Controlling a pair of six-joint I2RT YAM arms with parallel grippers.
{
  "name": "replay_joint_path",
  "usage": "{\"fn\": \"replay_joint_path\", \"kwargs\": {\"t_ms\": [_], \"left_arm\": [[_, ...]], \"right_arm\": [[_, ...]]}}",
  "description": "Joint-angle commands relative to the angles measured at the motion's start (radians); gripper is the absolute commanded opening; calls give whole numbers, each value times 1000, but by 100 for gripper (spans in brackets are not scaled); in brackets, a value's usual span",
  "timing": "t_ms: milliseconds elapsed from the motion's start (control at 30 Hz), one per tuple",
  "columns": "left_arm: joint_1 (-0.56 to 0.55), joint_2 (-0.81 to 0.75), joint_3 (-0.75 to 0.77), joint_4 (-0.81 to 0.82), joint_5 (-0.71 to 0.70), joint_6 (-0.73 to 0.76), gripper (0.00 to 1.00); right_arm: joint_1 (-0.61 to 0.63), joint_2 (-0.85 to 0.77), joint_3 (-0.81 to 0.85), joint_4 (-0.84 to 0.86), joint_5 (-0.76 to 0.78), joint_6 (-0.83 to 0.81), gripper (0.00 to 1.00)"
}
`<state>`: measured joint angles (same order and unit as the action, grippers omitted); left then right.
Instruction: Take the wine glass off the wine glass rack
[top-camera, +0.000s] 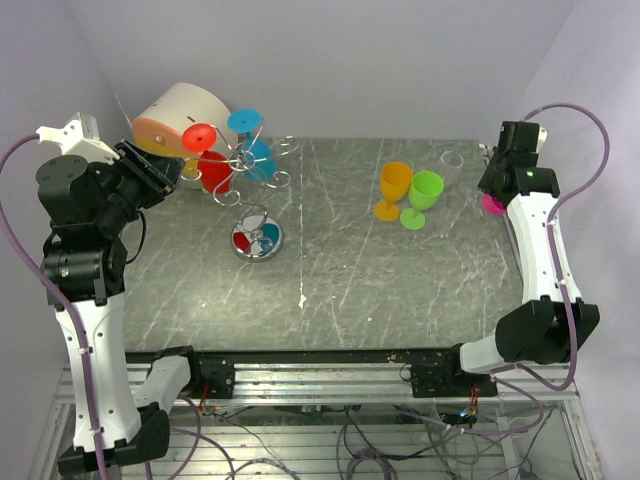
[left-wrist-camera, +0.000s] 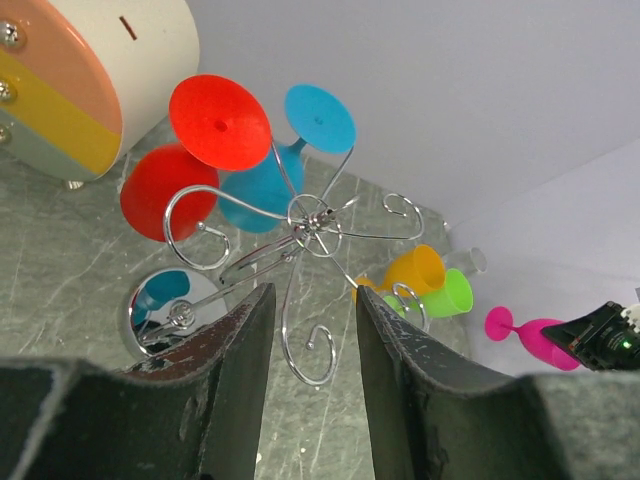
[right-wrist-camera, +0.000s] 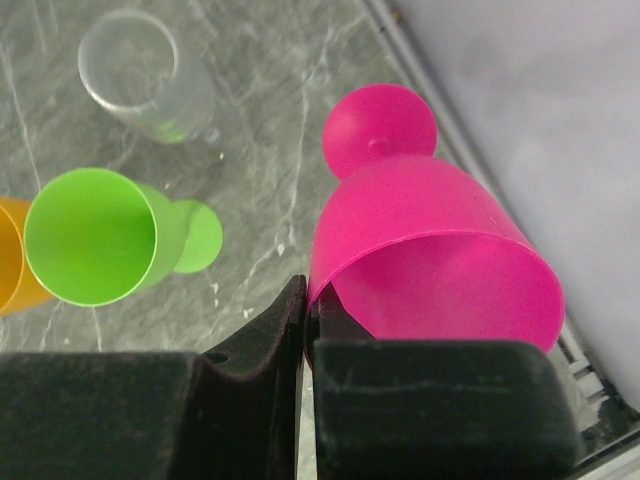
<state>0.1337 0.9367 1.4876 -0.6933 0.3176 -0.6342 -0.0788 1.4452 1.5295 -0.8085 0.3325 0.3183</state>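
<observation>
Two wine glasses are being carried upside down on the wine glass rack (left-wrist-camera: 312, 225), which is being seen just ahead of the left gripper (left-wrist-camera: 315, 300). That gripper's jaws are being held partly apart with nothing clasped between them; one curled wire arm of the rack is being framed in the gap just beyond the fingertips, and no contact with it can be made out. Ahead and to the left of those jaws, the red wine glass (left-wrist-camera: 160, 190) is being hung by its foot, and the blue wine glass (left-wrist-camera: 260, 185) is being hung right beside it, touching or nearly so. The rack's shiny round base (left-wrist-camera: 170, 305) is being shown below and left of the left finger, on the grey marble-patterned table (top-camera: 350, 290). Farther off to the left, a beige drum (left-wrist-camera: 90, 80) is being shown. Far ahead to the right, an orange glass (left-wrist-camera: 415, 268) and a green glass (left-wrist-camera: 448, 293) are being shown side by side. The right gripper (right-wrist-camera: 307, 310) is being kept closed on the rim of a pink glass (right-wrist-camera: 430, 250), whose wall is being pinched between its fingers. To the left of that gripper a clear glass (right-wrist-camera: 135, 75) is being shown, well apart.
</observation>
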Motion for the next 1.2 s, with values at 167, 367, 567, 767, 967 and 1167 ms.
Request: {"fn": "replay_joint_path", "kwargs": {"t_ms": [167, 367, 567, 767, 967, 1167], "left_arm": [[-7, 36, 23, -11, -12, 36, 48], [-6, 29, 13, -6, -16, 31, 49], [-6, 36, 6, 0, -9, 25, 48], [-7, 40, 2, 3, -4, 25, 49], [-6, 45, 2, -3, -1, 22, 50], [-6, 50, 2, 1, -3, 15, 52]], "right_arm": [[-27, 136, 33, -8, -256, 11, 0], [-23, 207, 45, -22, -296, 2, 0], [2, 258, 55, -23, -328, -7, 0], [42, 304, 73, -30, -309, -11, 2], [63, 315, 73, -20, -294, -9, 10], [70, 263, 72, 4, -253, 0, 21]]}}
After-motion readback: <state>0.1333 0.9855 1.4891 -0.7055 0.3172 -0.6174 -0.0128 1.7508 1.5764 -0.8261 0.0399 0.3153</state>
